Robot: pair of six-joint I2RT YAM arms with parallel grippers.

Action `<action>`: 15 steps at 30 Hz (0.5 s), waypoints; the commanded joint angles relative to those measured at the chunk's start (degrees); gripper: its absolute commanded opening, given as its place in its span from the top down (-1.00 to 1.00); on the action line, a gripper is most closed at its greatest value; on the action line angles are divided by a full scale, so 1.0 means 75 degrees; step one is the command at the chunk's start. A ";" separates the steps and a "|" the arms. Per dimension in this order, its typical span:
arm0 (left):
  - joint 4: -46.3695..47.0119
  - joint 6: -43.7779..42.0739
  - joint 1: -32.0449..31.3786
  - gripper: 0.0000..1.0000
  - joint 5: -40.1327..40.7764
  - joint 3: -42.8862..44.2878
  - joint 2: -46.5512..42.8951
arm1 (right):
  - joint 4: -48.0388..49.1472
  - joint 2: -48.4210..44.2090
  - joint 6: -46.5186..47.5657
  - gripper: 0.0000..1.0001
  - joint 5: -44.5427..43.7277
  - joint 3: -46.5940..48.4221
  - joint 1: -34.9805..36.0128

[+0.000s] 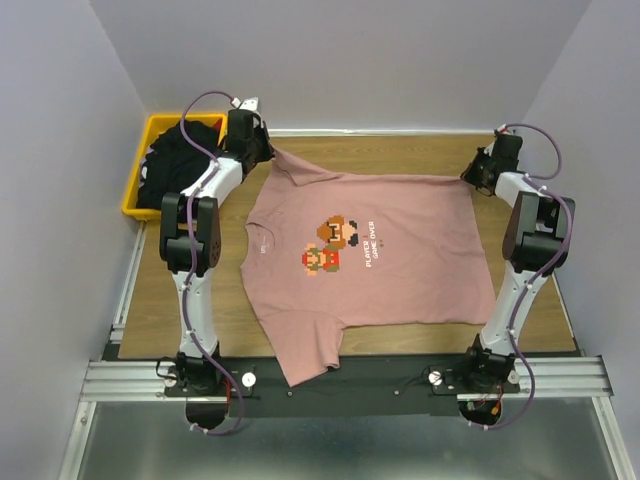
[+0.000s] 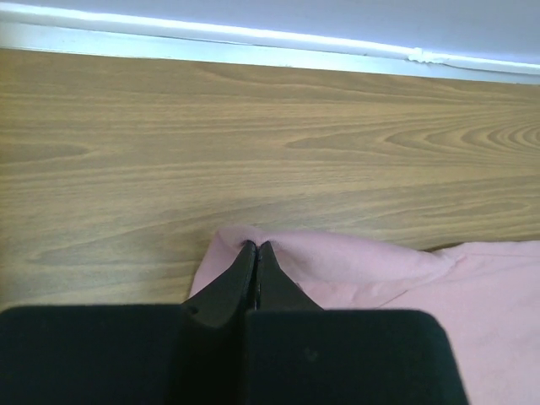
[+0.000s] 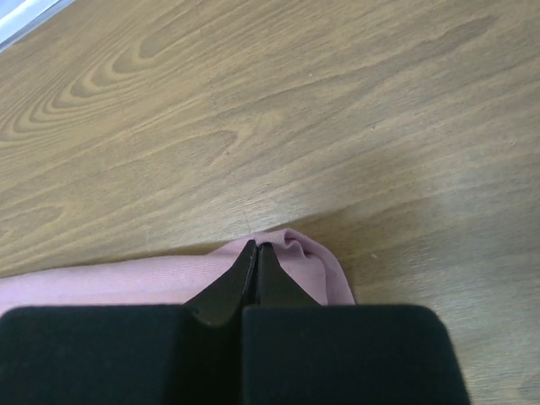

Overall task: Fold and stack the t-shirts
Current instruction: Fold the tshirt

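The dusty pink t-shirt (image 1: pixel 400 270) lies spread face up on the wooden table, its pixel-art figures and white text showing at mid chest. My left gripper (image 1: pixel 268 152) is shut on the far left sleeve tip, which shows pinched in the left wrist view (image 2: pixel 354 266). My right gripper (image 1: pixel 470 176) is shut on the far right hem corner, which shows in the right wrist view (image 3: pixel 312 270). The far edge of the shirt is drawn taut between the two grippers. Black t-shirts (image 1: pixel 185 160) lie heaped in a yellow bin.
The yellow bin (image 1: pixel 137 178) stands at the far left edge of the table (image 1: pixel 390 150). The shirt's near sleeve (image 1: pixel 305 355) hangs over the black front rail (image 1: pixel 380 375). White walls close in the back and both sides.
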State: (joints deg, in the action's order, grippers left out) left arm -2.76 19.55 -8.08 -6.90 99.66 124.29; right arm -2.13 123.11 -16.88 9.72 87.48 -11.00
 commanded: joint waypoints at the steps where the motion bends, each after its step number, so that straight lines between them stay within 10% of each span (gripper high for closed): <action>1: -0.0322 0.0229 0.0081 1.00 -0.0323 0.0049 -0.0375 | 0.0144 -0.0382 -0.0045 0.99 -0.0275 -0.0144 -0.0056; 15: -0.1881 0.0733 0.0151 1.00 -0.0299 -0.1111 -0.2145 | -0.0629 -0.1859 -0.0210 0.99 -0.0872 -0.1293 -0.0056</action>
State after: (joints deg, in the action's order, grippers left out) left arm -13.47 23.42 -7.49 -8.49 92.90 113.08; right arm -3.95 112.03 -18.17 7.11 79.40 -10.98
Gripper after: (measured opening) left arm 0.007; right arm 0.010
